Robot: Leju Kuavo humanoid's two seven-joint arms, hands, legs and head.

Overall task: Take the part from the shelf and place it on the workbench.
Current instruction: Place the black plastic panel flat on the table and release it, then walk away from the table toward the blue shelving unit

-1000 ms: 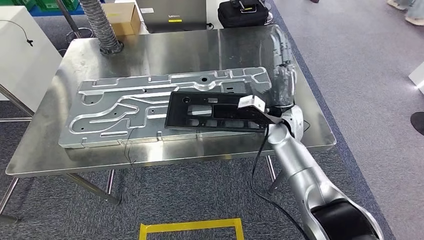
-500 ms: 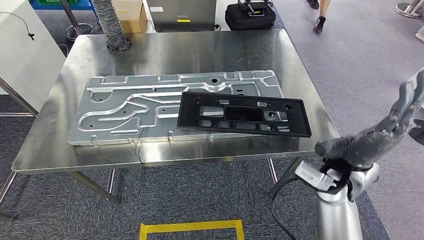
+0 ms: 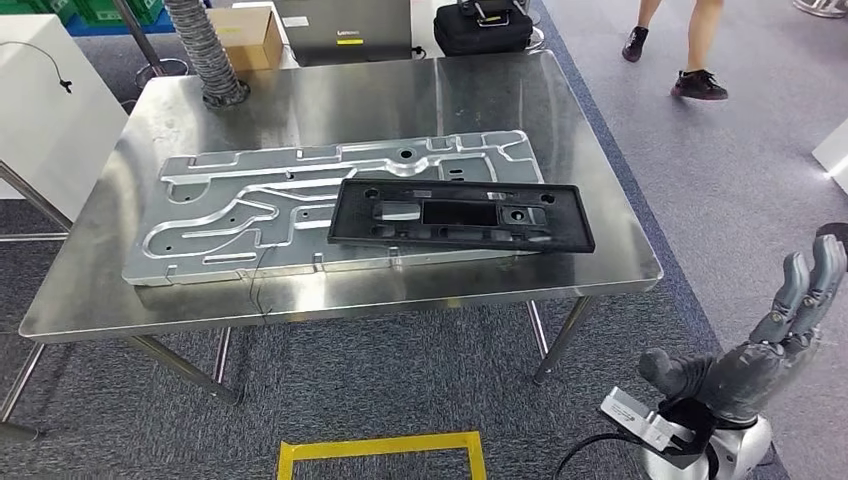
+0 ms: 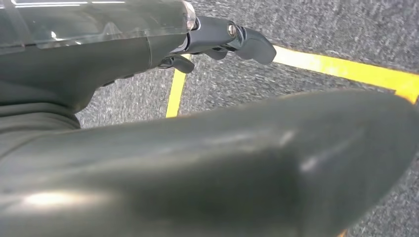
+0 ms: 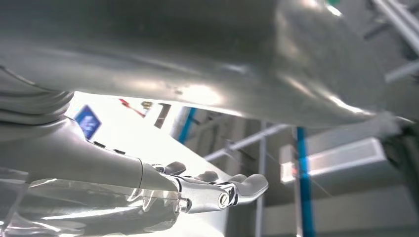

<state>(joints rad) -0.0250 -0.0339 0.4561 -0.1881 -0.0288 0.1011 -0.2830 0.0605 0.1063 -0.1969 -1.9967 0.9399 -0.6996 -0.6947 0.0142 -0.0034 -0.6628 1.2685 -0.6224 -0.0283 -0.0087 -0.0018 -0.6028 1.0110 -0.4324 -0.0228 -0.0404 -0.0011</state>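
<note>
The black plastic part (image 3: 460, 215), a long frame with several cut-outs, lies flat on the steel workbench (image 3: 330, 100). It partly overlaps a large machined aluminium plate (image 3: 230, 215). My right hand (image 3: 770, 350) hangs off the bench's near right corner, well away from the part, fingers spread and holding nothing. In the right wrist view the same hand (image 5: 217, 190) is stretched out and empty. My left hand (image 4: 217, 39) hangs over the grey carpet in the left wrist view, fingers loose with nothing in them.
At the bench's far edge are a ribbed hose (image 3: 205, 55), a cardboard box (image 3: 245, 35) and a black bag (image 3: 485, 25). A white cabinet (image 3: 50, 110) stands at the left. A person's legs (image 3: 690, 50) are at the far right. Yellow tape (image 3: 380, 450) marks the floor.
My right hand has let go of the black part and drawn back down and right, off the bench. The part stays on the plate. A person has moved at the far right.
</note>
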